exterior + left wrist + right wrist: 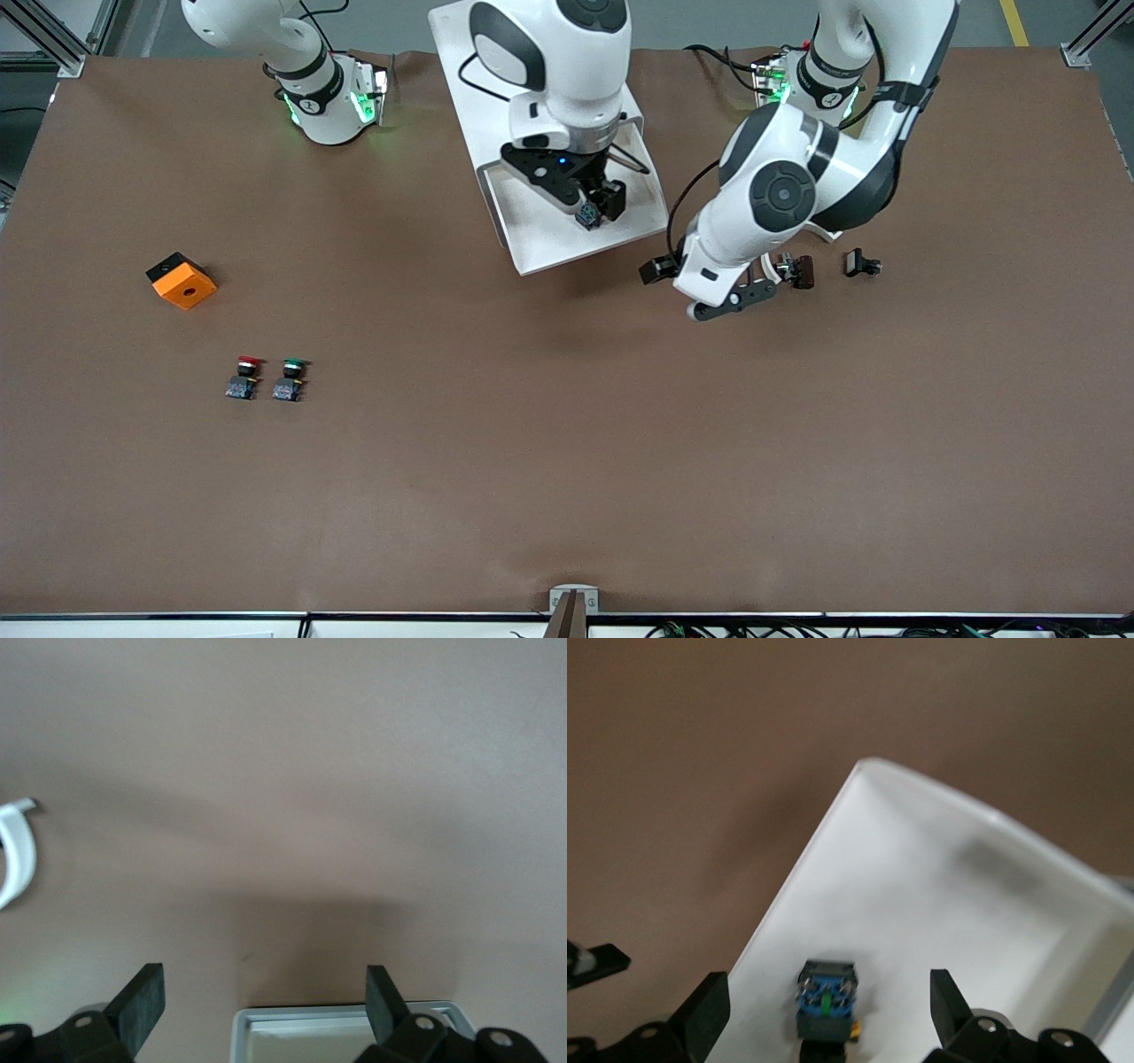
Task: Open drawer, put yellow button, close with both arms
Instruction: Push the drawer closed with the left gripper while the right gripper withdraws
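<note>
Yellow button (827, 1003) is the piece you want: it lies in the pulled-out top drawer (540, 244), blue underside up, between the wide-spread fingers of the right gripper (595, 206), free of both. Nearest the front camera, you see a red button (244, 377) and a green button (290, 378) side by side, then an orange block (182, 281) farther back. Toward the left arm's end, the left gripper (266, 1001) hovers well above the bare brown surface (567, 461), fingers wide and empty, beside the drawer.
</note>
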Controlling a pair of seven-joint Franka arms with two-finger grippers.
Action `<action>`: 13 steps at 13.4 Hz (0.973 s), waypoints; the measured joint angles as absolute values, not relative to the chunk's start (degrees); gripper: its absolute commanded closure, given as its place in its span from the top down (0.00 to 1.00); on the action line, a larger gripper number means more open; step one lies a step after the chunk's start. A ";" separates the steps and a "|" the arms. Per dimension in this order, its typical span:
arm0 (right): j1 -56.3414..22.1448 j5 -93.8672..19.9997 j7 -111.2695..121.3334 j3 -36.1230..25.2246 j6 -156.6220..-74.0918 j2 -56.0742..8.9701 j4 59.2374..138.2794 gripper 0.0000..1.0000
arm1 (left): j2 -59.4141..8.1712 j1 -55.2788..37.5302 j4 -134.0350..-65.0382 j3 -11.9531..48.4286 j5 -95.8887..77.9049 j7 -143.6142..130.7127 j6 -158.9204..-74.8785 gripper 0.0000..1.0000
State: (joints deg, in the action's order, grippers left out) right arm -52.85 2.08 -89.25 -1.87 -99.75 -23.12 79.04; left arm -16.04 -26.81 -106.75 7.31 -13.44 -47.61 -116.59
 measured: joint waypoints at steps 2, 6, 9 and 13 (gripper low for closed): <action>-48.75 1.41 -80.00 -2.00 -94.93 -21.50 76.65 1.00 | -17.47 -27.09 -106.75 9.14 -13.44 -49.57 -118.22 1.00; -37.74 -0.23 -58.31 -2.32 -85.83 -15.83 75.70 1.00 | -18.65 -30.46 -106.63 9.92 -13.44 -54.13 -119.07 1.00; -27.21 -1.23 -40.43 -2.54 -81.44 -12.62 75.67 1.00 | -18.92 -32.71 -106.62 9.97 -13.43 -56.66 -119.08 1.00; -14.31 -1.40 -16.69 -2.67 -77.32 -11.15 75.71 1.00 | -20.38 -35.15 -106.63 10.20 -16.53 -58.45 -119.08 1.00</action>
